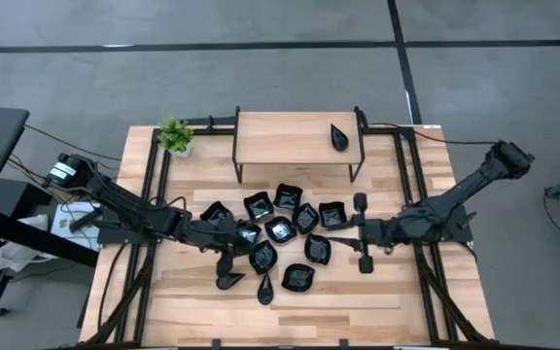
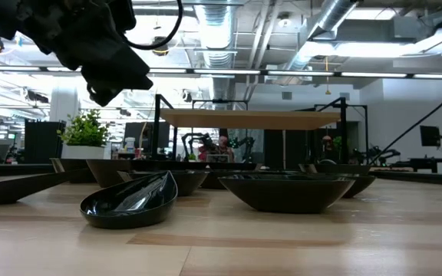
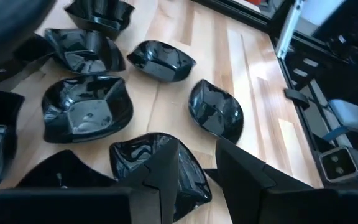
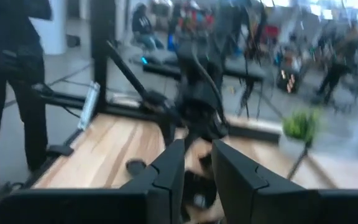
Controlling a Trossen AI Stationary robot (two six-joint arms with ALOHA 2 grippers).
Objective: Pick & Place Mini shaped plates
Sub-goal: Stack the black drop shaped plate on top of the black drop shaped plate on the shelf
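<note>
One glossy black teardrop plate [image 1: 339,137] sat on the wooden shelf [image 1: 290,139]; about a dozen remained clustered below. The left gripper [image 3: 196,165] hovered released over a wavy black plate [image 3: 157,163]; the right gripper [image 4: 197,163] was parted, empty.

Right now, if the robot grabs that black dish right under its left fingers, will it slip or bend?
The dish is glossy, so it may well slip between the left gripper's fingers. It holds crisp folded walls, so it probably stays stiff rather than flopping. It looks thin and shallow, so it is likely light and might skid across the table if nudged.
</note>
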